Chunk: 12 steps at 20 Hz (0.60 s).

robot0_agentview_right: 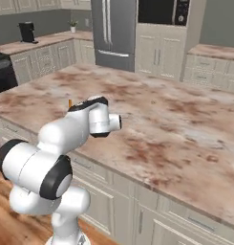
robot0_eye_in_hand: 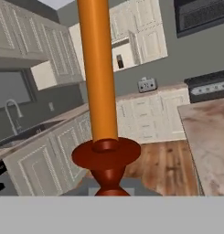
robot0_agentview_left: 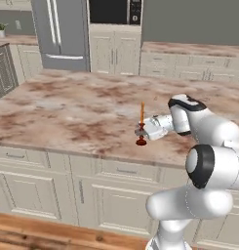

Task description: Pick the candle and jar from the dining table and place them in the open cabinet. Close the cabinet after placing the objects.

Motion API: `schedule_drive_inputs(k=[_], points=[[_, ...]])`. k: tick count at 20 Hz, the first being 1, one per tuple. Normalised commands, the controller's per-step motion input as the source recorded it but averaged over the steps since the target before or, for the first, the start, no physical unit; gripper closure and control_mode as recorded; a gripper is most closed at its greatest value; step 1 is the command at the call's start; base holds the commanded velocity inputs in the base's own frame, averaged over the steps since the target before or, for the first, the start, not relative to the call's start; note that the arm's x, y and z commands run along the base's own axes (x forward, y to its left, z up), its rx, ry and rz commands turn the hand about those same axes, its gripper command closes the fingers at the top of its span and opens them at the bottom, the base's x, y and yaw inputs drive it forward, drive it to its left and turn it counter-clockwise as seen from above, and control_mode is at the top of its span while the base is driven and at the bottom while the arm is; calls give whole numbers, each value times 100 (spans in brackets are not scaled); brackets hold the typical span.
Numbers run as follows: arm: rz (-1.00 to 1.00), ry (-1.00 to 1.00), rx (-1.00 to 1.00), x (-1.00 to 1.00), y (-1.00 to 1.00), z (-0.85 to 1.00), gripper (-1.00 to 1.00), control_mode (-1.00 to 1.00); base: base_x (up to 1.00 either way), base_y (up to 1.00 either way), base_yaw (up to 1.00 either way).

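My gripper (robot0_agentview_left: pixel 141 131) is clenched on the candle (robot0_agentview_left: pixel 142 117), pinching it low at the dark red-brown holder. Candle upright, orange taper pointing up, near the front edge of the dining table (robot0_agentview_left: pixel 67 107); can't tell if the holder base touches the marble top.

Steel fridge (robot0_agentview_left: pixel 61 34); wall oven (robot0_agentview_left: pixel 115 11); coffee maker (robot0_agentview_right: pixel 26 32)
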Motion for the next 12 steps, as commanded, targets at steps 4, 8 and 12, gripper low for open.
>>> schedule_drive_inputs(k=[4, 8, 12], points=[[0, 0, 0, 0, 0, 0, 100, 100, 0, 100, 48], [0, 0, 0, 0, 0, 0, 100, 100, 17, 100, 42], [0, 0, 0, 0, 0, 0, 100, 100, 46, 100, 36]])
